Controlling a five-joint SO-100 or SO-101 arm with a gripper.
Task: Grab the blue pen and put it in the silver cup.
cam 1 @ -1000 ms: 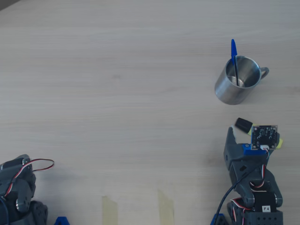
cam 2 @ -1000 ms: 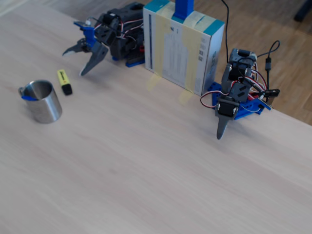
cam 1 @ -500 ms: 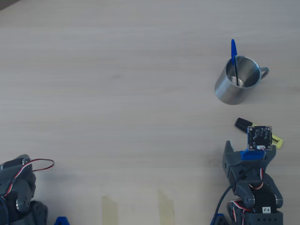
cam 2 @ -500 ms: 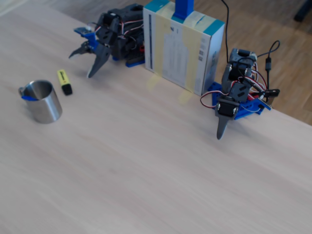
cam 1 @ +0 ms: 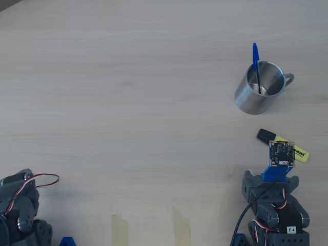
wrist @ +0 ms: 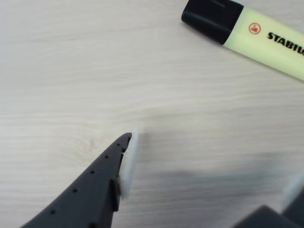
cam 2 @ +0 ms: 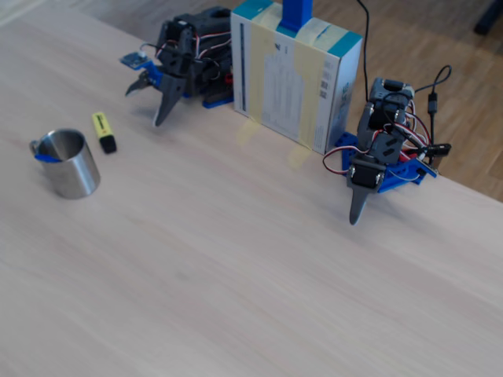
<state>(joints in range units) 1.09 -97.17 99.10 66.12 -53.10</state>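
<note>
The pen (cam 1: 255,66) stands tilted inside the cup (cam 1: 259,95), its blue cap poking over the rim, in the overhead view. My gripper (cam 2: 151,99) hangs empty near my base, jaws parted, well apart from the cup (cam 2: 69,164) in the fixed view. In the wrist view one dark finger (wrist: 102,180) points at bare table (wrist: 71,71), with a yellow highlighter (wrist: 247,38) lying flat beyond it. A second arm (cam 2: 377,157) sits idle beside a box (cam 2: 295,75).
</note>
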